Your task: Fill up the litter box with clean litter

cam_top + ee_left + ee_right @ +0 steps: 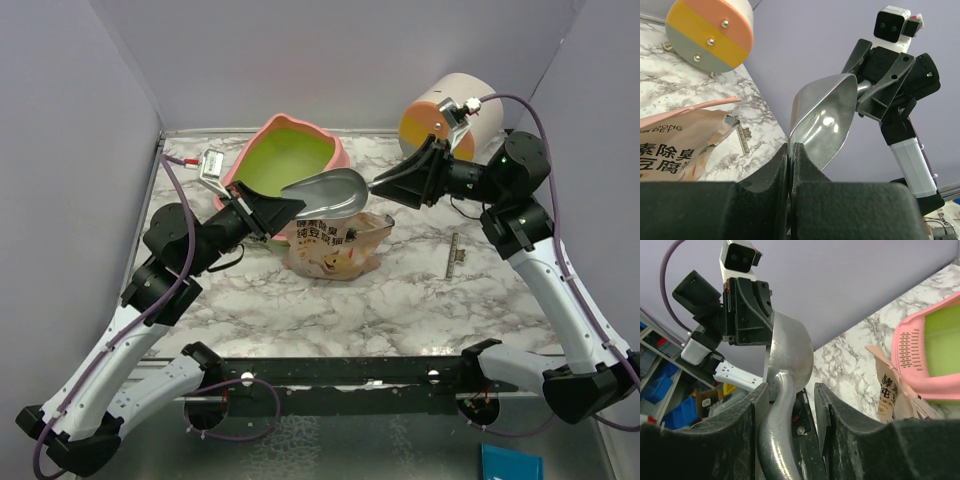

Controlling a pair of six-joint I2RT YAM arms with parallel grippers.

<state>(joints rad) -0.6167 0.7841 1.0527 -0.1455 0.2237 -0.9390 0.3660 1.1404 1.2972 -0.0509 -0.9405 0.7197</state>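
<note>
The scoop [335, 190] is bare grey metal, and its bowl is shiny enough to throw blurred reflections. The litter box [912, 345] is smooth pink plastic with a soft sheen. The pouch [335, 250] looks like crinkled matt paper or film. The desk [400, 290] has a smooth, marble-patterned top. Both the left claw [791, 150] and the right claw [790, 390] are matt black with a fine grain.

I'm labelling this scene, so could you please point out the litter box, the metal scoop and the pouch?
litter box [285, 158]: top external view, bare green floor inside.
metal scoop [330, 190]: top external view, middle of its bowl.
pouch [335, 248]: top external view, printed front panel.
</note>
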